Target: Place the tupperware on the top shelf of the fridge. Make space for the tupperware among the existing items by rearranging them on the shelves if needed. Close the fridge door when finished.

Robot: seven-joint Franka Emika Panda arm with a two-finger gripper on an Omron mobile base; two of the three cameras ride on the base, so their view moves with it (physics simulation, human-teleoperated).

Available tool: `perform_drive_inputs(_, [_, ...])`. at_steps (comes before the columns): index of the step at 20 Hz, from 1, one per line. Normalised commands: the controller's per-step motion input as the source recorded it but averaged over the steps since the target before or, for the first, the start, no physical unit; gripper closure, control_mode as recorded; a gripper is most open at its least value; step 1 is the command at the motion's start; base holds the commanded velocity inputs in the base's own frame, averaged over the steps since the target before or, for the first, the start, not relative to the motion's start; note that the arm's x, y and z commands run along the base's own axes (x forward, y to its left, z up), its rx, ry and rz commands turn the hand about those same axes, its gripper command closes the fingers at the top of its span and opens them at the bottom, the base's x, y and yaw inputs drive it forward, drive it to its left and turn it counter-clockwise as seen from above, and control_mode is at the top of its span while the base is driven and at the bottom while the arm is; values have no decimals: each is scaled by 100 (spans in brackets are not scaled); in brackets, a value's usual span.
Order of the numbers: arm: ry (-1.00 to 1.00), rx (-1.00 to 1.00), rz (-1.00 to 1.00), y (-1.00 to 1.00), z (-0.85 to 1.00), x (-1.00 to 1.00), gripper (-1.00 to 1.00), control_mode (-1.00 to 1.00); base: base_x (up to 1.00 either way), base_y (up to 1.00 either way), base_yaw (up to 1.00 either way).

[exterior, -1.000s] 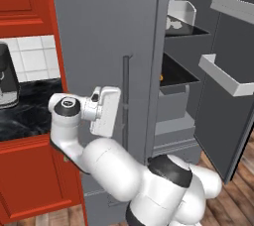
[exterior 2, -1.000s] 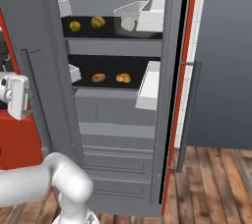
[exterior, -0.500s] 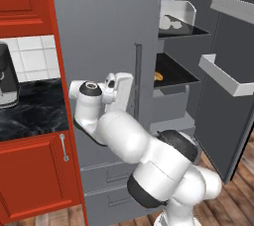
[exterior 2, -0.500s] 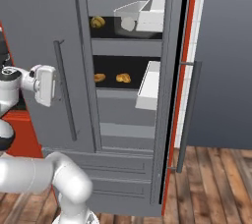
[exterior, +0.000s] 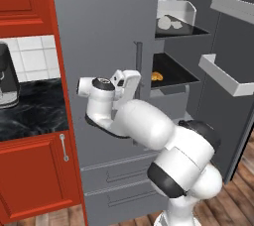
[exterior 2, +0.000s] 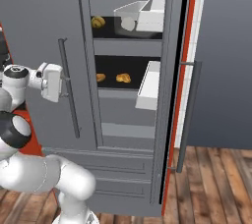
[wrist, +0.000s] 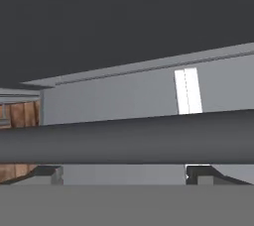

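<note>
The fridge's [exterior: 99, 31] left door stands almost shut. My gripper [exterior: 135, 80] [exterior 2: 63, 81] [wrist: 124, 174] is open at that door's vertical bar handle [exterior 2: 69, 90]. In the hand view the handle [wrist: 124, 143] crosses just above my fingertips [wrist: 47, 173]. The white tupperware [exterior: 177, 13] [exterior 2: 129, 10] sits on the top shelf [exterior: 194, 30] [exterior 2: 110, 35], with a pale lump [exterior: 164, 22] [exterior 2: 128, 23] against it and a brown cookie [exterior 2: 98, 21] to its left. Two orange pastries [exterior 2: 100, 77] [exterior 2: 123, 77] lie on the lower shelf [exterior: 174, 74].
The right fridge door is swung wide open, with white bins [exterior: 233, 8] [exterior: 227, 74] [exterior 2: 149, 86] jutting from it and a bar handle [exterior 2: 189, 110]. Red cabinets [exterior: 30, 180], a black counter [exterior: 30, 108] and a coffee machine [exterior: 7, 79] stand to the left. The floor is wooden.
The left door has swung towards shut with my hand at its handle, narrowing the view into the shelves. The round yellow-green fruit is now hidden behind it. My jaws have widened.
</note>
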Motion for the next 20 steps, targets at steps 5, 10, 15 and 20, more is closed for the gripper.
perform_drive_inputs(5, [-47, 1, 53, -56, 0, -75, -100, -100, 0, 0, 0])
perform_drive_inputs(10, [-63, 5, 31, -54, 26, -100, -100, -100, 0, 0, 0])
perform_drive_inputs(15, [-41, 44, 2, -71, 70, -100, -100, -100, 0, 0, 0])
perform_drive_inputs(20, [-17, 61, 2, -64, 52, -100, -100, -100, 0, 0, 0])
